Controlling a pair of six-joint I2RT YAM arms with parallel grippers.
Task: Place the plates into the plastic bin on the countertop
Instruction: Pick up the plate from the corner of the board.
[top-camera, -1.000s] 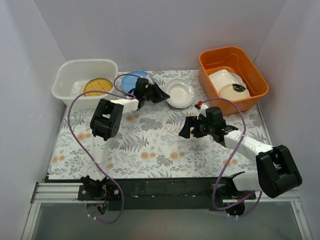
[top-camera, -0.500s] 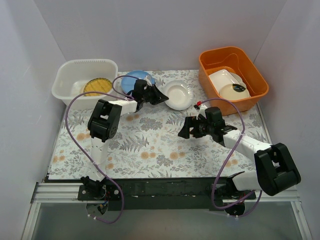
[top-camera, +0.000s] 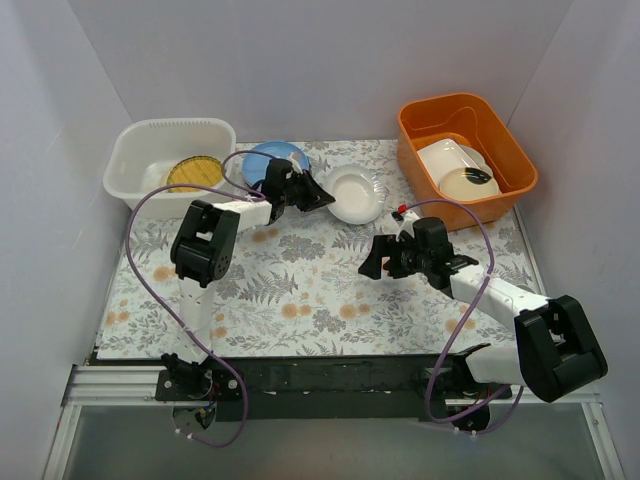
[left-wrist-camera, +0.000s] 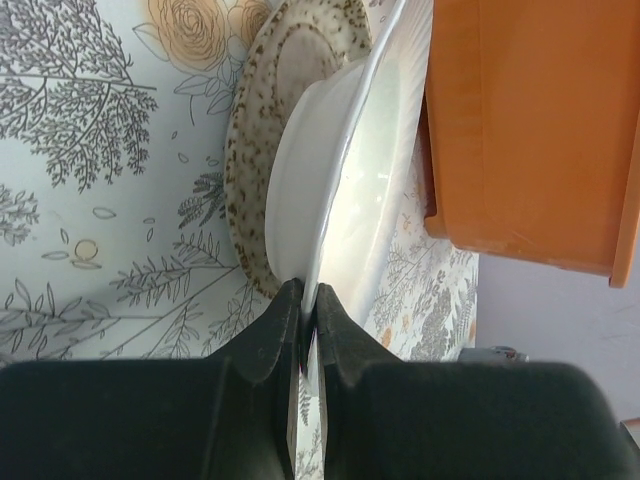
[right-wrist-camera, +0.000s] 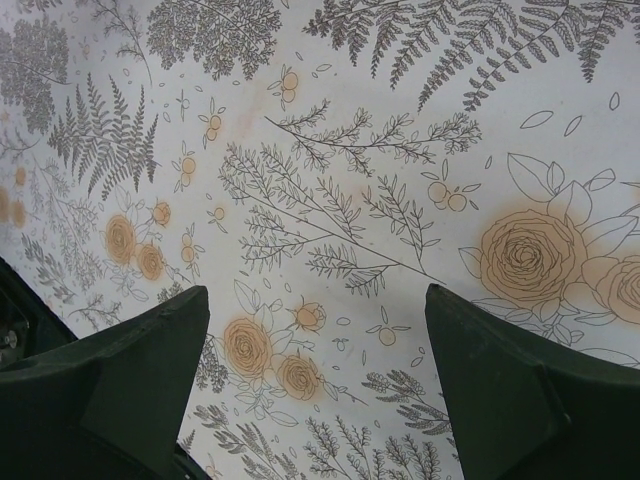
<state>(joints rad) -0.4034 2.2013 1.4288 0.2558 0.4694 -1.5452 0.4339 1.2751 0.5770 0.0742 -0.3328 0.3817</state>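
My left gripper (top-camera: 318, 192) is shut on the near rim of the small white scalloped plate (top-camera: 357, 192). In the left wrist view its fingertips (left-wrist-camera: 308, 300) pinch that white plate (left-wrist-camera: 350, 190) edge-on, and the plate sits tilted over a speckled cream plate (left-wrist-camera: 250, 130). A blue plate (top-camera: 277, 157) lies behind the left arm. A yellow plate (top-camera: 195, 172) lies inside the translucent white plastic bin (top-camera: 120, 165) at the back left. My right gripper (top-camera: 373, 262) is open and empty above the fern-printed countertop (right-wrist-camera: 330, 220).
The orange tub (top-camera: 510, 150) at the back right holds a white rectangular dish (top-camera: 445, 157) and a cream dish with a black blob (top-camera: 470, 182). It also shows in the left wrist view (left-wrist-camera: 530, 130), close behind the white plate. White walls enclose the countertop.
My left gripper has shifted slightly with the white plate, and more of the blue plate shows behind it. My right arm has barely moved.
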